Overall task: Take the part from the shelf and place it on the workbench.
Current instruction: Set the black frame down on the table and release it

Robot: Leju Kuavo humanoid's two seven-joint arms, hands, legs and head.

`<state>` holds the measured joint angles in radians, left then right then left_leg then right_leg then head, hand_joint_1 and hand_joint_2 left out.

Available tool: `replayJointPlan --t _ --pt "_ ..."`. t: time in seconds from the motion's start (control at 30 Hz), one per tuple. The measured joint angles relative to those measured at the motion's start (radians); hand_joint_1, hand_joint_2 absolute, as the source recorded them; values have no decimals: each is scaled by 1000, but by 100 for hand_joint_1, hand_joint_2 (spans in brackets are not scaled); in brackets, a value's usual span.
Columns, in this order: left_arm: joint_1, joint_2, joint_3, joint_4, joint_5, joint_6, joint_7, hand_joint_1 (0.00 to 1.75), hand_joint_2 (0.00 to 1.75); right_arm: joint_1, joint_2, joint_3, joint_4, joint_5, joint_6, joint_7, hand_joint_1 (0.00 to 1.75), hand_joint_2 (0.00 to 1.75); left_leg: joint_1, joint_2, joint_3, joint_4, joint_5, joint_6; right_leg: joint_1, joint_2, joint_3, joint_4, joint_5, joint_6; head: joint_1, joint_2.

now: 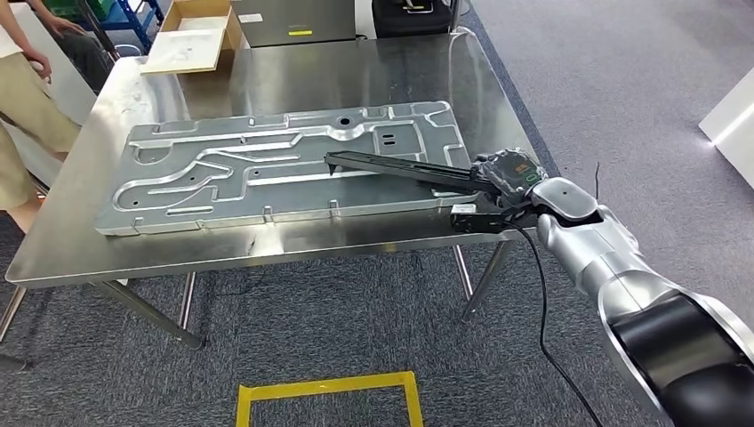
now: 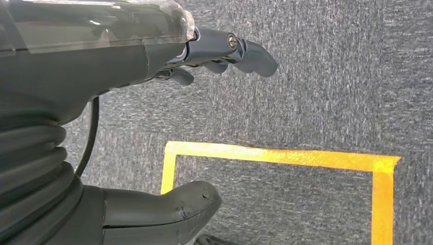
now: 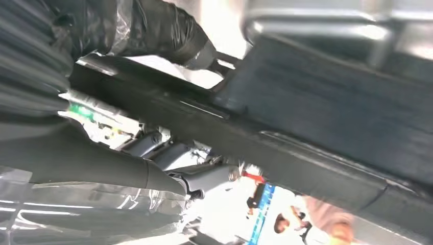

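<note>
This is a workshop or factory test floor. A stainless steel workbench on angled metal legs stands on grey industrial carpet. Lying on the workbench is a large stamped metal panel with pressed channels and ribs, the sort of part made on a production line. At the workbench's far edge sit an open cardboard box and a grey metal case. Beyond the far left corner of the workbench stands a blue rack with a green bin. On the carpet in front of the workbench, yellow floor tape marks out a square standing spot. A person stands at the workbench's left end.
</note>
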<state>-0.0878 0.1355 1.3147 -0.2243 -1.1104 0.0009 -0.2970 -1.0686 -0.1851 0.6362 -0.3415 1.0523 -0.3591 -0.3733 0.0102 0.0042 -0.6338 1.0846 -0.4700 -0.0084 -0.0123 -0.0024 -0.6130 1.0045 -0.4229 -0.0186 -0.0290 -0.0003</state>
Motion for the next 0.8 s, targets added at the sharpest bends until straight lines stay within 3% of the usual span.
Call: replayJointPlan --t 0.1,0.13,0.17,0.2,0.27,0.33,0.43,0.47,0.5,0.6,0.63,0.67,0.7,0.8 --pt "5 3 0 0 -1 3 6 0 175 31 -15 -11 6 -10 -11 -9 0 175 2 0 -84 182 -83 -9 1 1 2 0 -1 -7 0 0" --pt "6 4 0 0 -1 4 6 0 175 40 -19 -12 8 -11 -13 -11 0 175 3 0 -99 210 -86 -10 1 2 2 1 -2 -8 0 0" --pt "8 5 0 0 -1 6 6 0 175 47 -22 -14 10 -11 -13 -12 0 175 3 0 -95 201 -70 -10 1 3 2 2 -3 -7 0 0" --pt "8 6 0 0 -1 7 6 0 175 51 -25 -15 11 -11 -13 -13 0 175 3 0 -72 154 -39 -9 1 5 2 5 -4 -6 0 0" --pt "7 10 0 0 -1 11 5 0 87 53 -30 -19 11 -11 -15 -13 0 175 2 0 -5 18 17 -2 2 9 1 13 -9 1 0 0" --pt "5 13 0 0 -1 16 2 0 0 53 -35 -23 12 -11 -18 -13 0 175 -1 -1 29 -49 32 6 5 12 -1 17 -11 10 0 0" --pt "4 13 0 0 -2 26 0 0 0 54 -41 -30 11 -11 -51 -14 0 175 -1 -1 31 -57 39 24 5 12 -2 17 -11 27 0 0" --pt "3 13 0 0 -3 29 1 0 0 53 -43 -34 10 -13 -71 -17 0 175 0 -1 32 -61 42 31 4 11 -8 31 -23 33 0 0" --pt "1 13 0 0 -5 32 2 0 0 53 -44 -40 8 -15 -91 -21 0 175 2 0 32 -65 46 37 3 10 -22 63 -45 37 0 0" --pt "0 12 -1 0 -9 38 4 0 0 56 -46 -59 1 -36 -143 -42 0 175 1 1 30 -66 48 43 0 8 -106 244 -136 46 0 0" --pt "0 11 -1 0 -10 38 4 0 0 59 -45 -67 -3 -46 -159 -52 0 175 1 1 29 -66 48 43 -1 8 -124 282 -145 47 0 0" --pt "0 10 -1 0 -10 39 5 0 0 62 -45 -76 -7 -56 -173 -61 0 175 1 0 29 -66 48 43 -1 8 -126 287 -136 47 0 0" --pt "-1 9 -2 0 -11 39 5 0 0 64 -43 -85 -13 -67 -186 -72 0 175 1 0 29 -66 48 43 -1 7 -109 255 -111 46 0 0" --pt "-4 6 -5 0 -15 40 6 0 0 67 -29 -135 -64 -161 -217 -150 0 175 -3 0 29 -64 48 35 3 7 -10 63 -30 33 0 0"
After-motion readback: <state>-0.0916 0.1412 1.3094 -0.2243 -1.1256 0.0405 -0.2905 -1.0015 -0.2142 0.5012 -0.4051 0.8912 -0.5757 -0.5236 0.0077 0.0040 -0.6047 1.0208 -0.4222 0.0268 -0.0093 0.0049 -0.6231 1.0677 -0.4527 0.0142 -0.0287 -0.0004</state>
